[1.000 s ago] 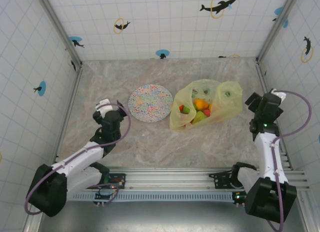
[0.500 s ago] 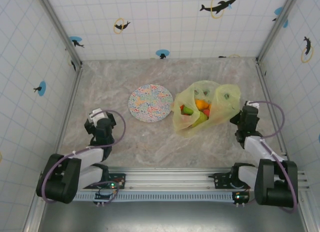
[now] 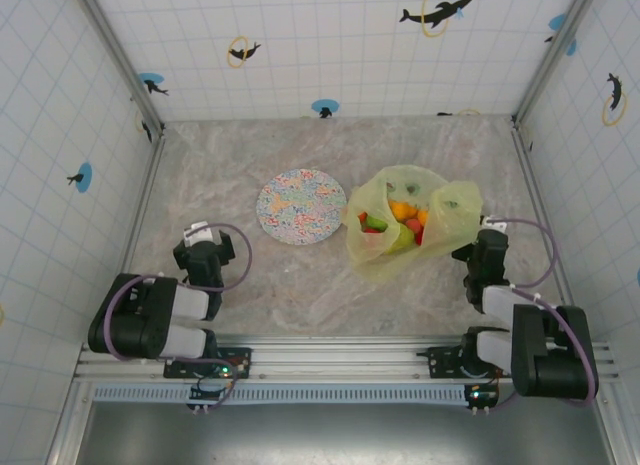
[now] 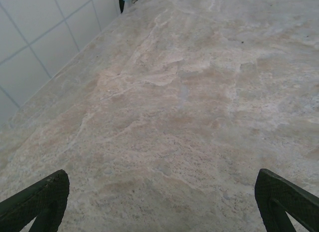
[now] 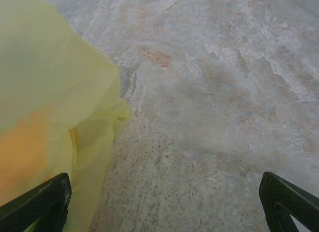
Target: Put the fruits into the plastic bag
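The yellow-green plastic bag [image 3: 440,207] lies right of the table's middle, its mouth open toward the left. Several fruits [image 3: 398,221], orange, green and red, sit inside it. In the right wrist view the bag [image 5: 47,87] takes up the left side, an orange fruit [image 5: 20,152] showing through the film. My right gripper [image 3: 486,247] [image 5: 163,199] stands open just right of the bag, low over the table, nothing between its fingers. Far to the left of the bag, my left gripper [image 3: 203,247] [image 4: 162,197] is open over bare marble.
A round multicoloured patterned plate [image 3: 300,206] lies left of the bag with nothing on it. Tiled walls close the table [image 3: 300,285] on three sides. Both arms are folded back near the front rail [image 3: 330,360].
Both arms have drawn back toward their bases and folded low. The right gripper has moved closer to the bag's right edge. The bag has settled slightly.
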Controlling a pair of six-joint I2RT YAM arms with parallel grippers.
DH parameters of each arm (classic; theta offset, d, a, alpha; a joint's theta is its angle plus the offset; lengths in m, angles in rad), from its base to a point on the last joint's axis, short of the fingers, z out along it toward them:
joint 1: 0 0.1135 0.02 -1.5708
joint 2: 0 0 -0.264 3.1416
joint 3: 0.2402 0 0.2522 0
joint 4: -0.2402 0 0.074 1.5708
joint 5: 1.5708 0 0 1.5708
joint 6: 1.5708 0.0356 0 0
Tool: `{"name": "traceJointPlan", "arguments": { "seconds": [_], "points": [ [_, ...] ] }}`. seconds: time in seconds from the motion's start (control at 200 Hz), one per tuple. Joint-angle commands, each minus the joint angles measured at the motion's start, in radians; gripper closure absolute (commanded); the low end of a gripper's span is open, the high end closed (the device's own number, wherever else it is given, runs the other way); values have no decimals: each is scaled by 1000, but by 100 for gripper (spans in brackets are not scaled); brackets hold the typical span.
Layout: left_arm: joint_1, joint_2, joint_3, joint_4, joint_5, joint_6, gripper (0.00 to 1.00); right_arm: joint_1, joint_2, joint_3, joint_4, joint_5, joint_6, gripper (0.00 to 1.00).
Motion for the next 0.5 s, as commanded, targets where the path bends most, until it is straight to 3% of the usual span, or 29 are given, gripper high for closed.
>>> {"name": "traceJointPlan", "arguments": {
  "seconds": [0.0,0.065,0.225,0.38,0.49],
  "points": [
    [22,28,-27,136,81,46,2,15,27,-46,165,-11,-23,1],
    [31,66,-43,223,95,50,2,20,42,-61,211,-11,-31,1],
    [70,70,-17,157,150,20,2,39,79,-80,278,-11,-62,1],
    [134,113,-60,260,295,-13,2,43,109,-94,319,-7,-77,1],
    [136,117,-66,273,304,-11,3,43,144,-108,366,0,-82,1]
  ]
}}
